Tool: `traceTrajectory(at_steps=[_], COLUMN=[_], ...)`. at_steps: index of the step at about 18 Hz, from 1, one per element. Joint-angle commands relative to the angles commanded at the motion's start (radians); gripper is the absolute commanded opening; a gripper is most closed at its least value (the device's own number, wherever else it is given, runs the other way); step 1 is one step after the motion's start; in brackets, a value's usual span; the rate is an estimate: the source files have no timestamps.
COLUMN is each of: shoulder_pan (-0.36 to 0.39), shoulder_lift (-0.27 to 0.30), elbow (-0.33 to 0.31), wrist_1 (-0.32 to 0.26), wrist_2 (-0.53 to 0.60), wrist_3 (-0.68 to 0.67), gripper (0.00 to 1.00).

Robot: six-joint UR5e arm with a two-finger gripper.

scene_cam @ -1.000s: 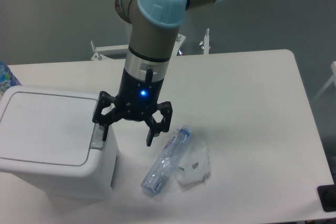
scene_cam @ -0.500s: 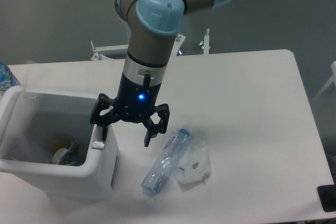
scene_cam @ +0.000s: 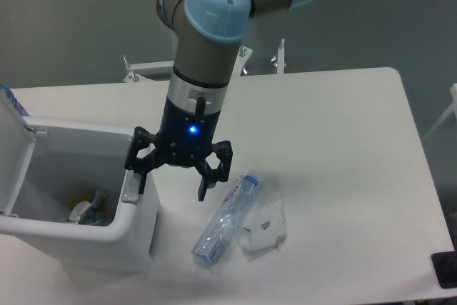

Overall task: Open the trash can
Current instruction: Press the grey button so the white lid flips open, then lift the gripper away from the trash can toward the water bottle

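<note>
The trash can (scene_cam: 136, 237) is seen at the near left of the white table (scene_cam: 343, 148): white, boxy, round-cornered, its lid (scene_cam: 16, 148) raised at the left edge and scraps visible inside. The gripper (scene_cam: 171, 187) is held spread and empty, one finger at the grey latch. No writing can be read on the bottle (scene_cam: 225, 221) lying just right.

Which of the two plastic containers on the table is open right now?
The large white boxy trash can at the left: its lid stands raised, showing rubbish inside. The clear plastic bottle lies sideways.
</note>
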Motion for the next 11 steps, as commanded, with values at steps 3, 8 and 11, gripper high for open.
traceTrajectory(at_steps=[3, 8, 11], shoulder_pan=[0.021, 0.130, 0.193], shoulder_lift=[-0.035, -0.117, -0.140], elbow=[0.005, 0.049, 0.043], wrist_1=[0.076, 0.118, 0.115], wrist_2=[0.148, 0.191, 0.205], wrist_3=[0.003, 0.131, 0.311], gripper=[1.00, 1.00, 1.00])
